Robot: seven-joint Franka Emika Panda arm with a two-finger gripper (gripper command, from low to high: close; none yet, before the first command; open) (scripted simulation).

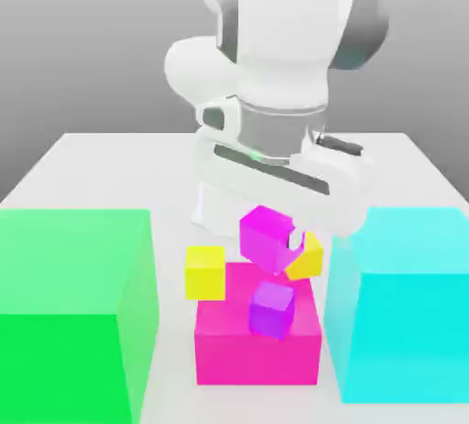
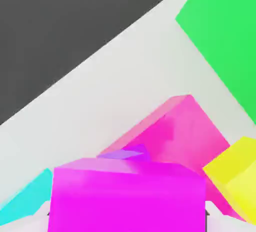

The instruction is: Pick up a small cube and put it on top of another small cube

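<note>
My gripper is shut on the small cube, a bright magenta-pink one held tilted above the table. In the hand view this small cube sits between the fingers, close to the camera. Just beyond it are a small violet cube and the large magenta block. In the exterior view the violet cube rests on the large magenta block, below the held cube. One yellow cube lies on the exterior view's left of the held cube. Another yellow cube sits tilted on its right, close against it.
A big green block stands on the exterior view's left and a big cyan block on its right, flanking the magenta block. The white table stretches back under the arm. The hand view has the green block and cyan block too.
</note>
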